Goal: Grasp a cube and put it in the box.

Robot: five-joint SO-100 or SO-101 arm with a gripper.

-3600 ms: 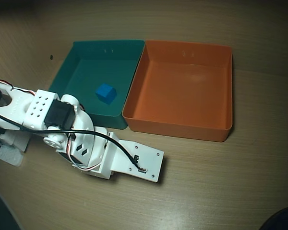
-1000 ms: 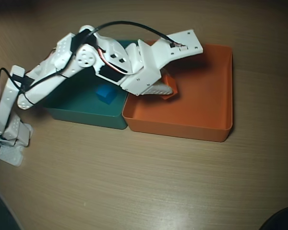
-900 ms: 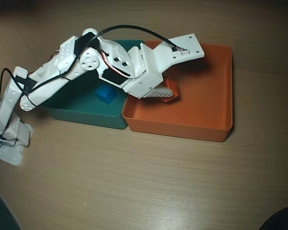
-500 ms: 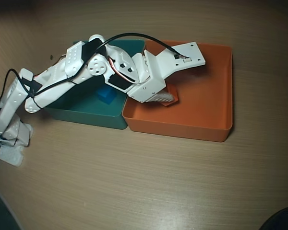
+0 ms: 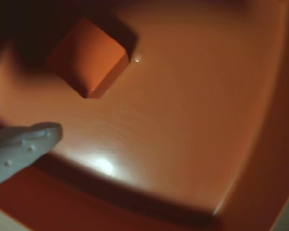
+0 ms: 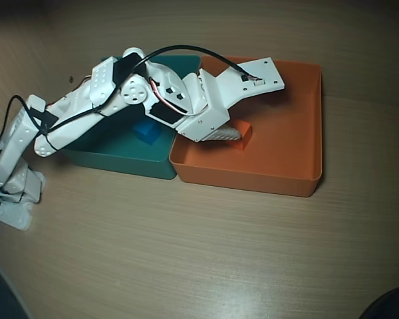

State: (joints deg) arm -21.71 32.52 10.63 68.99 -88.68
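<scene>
The small orange cube [image 6: 243,135] lies on the floor of the orange box [image 6: 253,178], near its left side. In the wrist view the cube [image 5: 89,55] rests flat at the upper left, free of the one white finger [image 5: 26,147] that shows at the lower left. The other finger is out of that view. From overhead my gripper [image 6: 231,135] hangs over the box's left part, just left of the cube, and stands open with nothing in it.
A teal box [image 6: 120,159] adjoins the orange box on the left and holds a blue cube [image 6: 146,131], partly under the arm. The arm's base [image 6: 13,189] stands at the table's left edge. Bare wooden table [image 6: 206,259] spreads in front.
The arm carried the cube from the table's front over the orange box and lowered. The cube has been let go and now lies on the box floor beside the gripper.
</scene>
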